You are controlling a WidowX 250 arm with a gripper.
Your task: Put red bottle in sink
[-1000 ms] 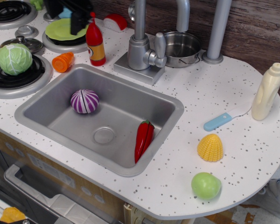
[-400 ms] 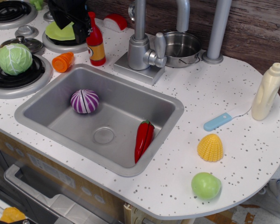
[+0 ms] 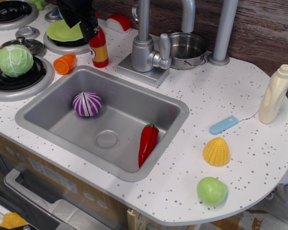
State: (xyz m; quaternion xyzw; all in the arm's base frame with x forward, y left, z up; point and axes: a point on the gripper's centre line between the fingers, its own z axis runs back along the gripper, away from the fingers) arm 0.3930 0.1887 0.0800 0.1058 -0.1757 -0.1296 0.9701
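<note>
The red bottle (image 3: 99,50) stands upright on the white countertop just behind the sink's far left corner, next to the faucet base. Its neck is mostly hidden behind my black gripper (image 3: 89,28), which hangs over the bottle's top from the upper left. The jaws are open, not shut on the neck. The sink (image 3: 53,112) is a grey metal basin holding a purple onion (image 3: 87,104) and a red chili pepper (image 3: 148,142).
A faucet (image 3: 144,48) and steel pot (image 3: 185,49) stand right of the bottle. An orange carrot piece (image 3: 65,63), cabbage (image 3: 15,60) and green plate (image 3: 62,32) lie left. A cream bottle (image 3: 274,94), blue brush (image 3: 225,124), corn (image 3: 216,152) and green ball (image 3: 212,190) sit right.
My gripper has moved right and down over the red bottle's top, now covering most of its neck. The bottle stays in place.
</note>
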